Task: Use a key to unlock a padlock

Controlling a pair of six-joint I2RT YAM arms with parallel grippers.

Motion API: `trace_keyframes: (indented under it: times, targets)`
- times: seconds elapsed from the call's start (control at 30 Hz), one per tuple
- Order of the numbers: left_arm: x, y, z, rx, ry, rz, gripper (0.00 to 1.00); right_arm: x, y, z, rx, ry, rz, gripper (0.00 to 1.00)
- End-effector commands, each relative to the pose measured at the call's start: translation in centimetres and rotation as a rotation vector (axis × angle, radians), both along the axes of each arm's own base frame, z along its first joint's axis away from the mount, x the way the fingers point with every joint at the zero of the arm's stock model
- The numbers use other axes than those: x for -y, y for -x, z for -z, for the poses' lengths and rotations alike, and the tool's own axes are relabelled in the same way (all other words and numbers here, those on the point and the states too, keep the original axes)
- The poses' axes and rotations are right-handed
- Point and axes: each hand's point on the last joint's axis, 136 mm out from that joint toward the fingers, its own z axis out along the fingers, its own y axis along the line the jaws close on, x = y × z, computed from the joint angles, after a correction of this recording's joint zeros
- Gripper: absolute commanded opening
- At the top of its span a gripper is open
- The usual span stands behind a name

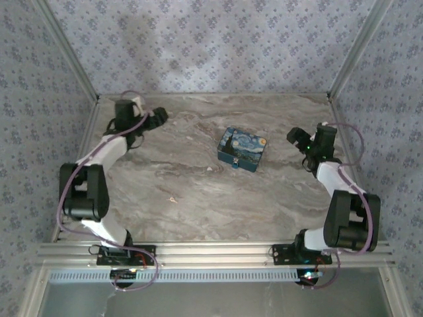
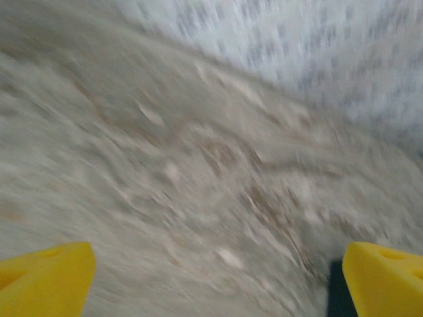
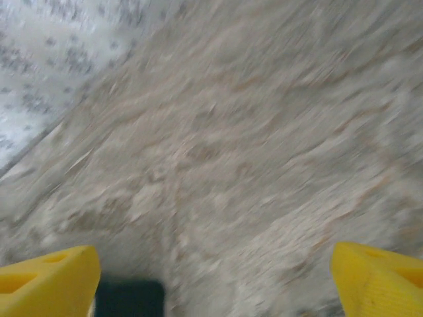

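A blue box (image 1: 242, 148) printed with a starry night sits in the middle of the marble table (image 1: 198, 198). On its near face hangs the padlock (image 1: 236, 161), a tiny lock. I cannot make out a key. My left gripper (image 1: 158, 117) is at the far left of the table, well away from the box. It is open, with its yellow fingertips (image 2: 43, 281) wide apart over bare, blurred marble. My right gripper (image 1: 295, 137) hovers to the right of the box, also open and holding nothing between its yellow fingertips (image 3: 380, 281).
Two small pale bits lie on the table, one (image 1: 211, 169) just left of the box's near corner and another (image 1: 173, 199) further toward the front. Patterned walls (image 1: 211, 46) and metal posts close in the table on three sides.
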Motion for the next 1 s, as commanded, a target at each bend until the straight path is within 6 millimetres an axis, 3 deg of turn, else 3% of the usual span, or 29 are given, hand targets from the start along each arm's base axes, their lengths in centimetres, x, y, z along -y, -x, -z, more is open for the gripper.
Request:
trace_keyframes:
  times: [0.0,0.27,0.47,0.67,0.97]
  targets:
    - [7.0,1.1,1.4,-0.124,0.06,0.163,0.88,-3.9,0.4,1.1,-0.088,-0.184,-0.127,0.87]
    - [18.4,0.7,5.3,-0.217,0.072,0.365,0.8,-8.1,0.7,3.3,-0.158,-0.234,-0.249,0.83]
    - [23.6,2.1,6.6,-0.246,0.1,0.474,0.76,-10.2,0.2,3.7,-0.174,-0.286,-0.304,0.76]
    - [24.2,4.0,6.9,-0.257,0.135,0.486,0.7,-13.0,-0.5,3.6,-0.183,-0.303,-0.388,0.7]
    - [21.7,7.6,5.8,-0.215,0.168,0.449,0.62,-18.8,-0.3,3.6,-0.217,-0.289,-0.529,0.64]
